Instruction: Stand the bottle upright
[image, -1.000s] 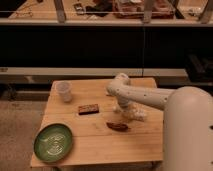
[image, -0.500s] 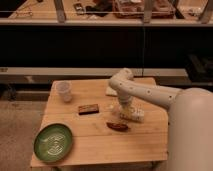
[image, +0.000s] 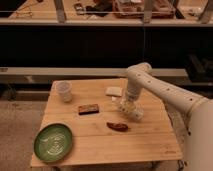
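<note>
The small white bottle (image: 134, 113) is at the right-middle of the wooden table (image: 145, 145), tilted rather than upright. My gripper (image: 128, 106) points down at it from above at the end of the white arm, which reaches in from the right. The gripper looks shut on the bottle's upper end, and much of the bottle is hidden behind it.
A translucent plastic cup (image: 64, 91) stands at the back left. A brown block (image: 88, 108) lies mid-table, with a flat white block (image: 114, 91) behind the gripper. A dark red-brown item (image: 117, 126) lies in front of the bottle. A green plate (image: 53, 142) sits at the front left corner.
The arm has swung up from a low reach across the table to a steeper, more upright stance over the bottle. The bottle has shifted slightly left under the gripper.
</note>
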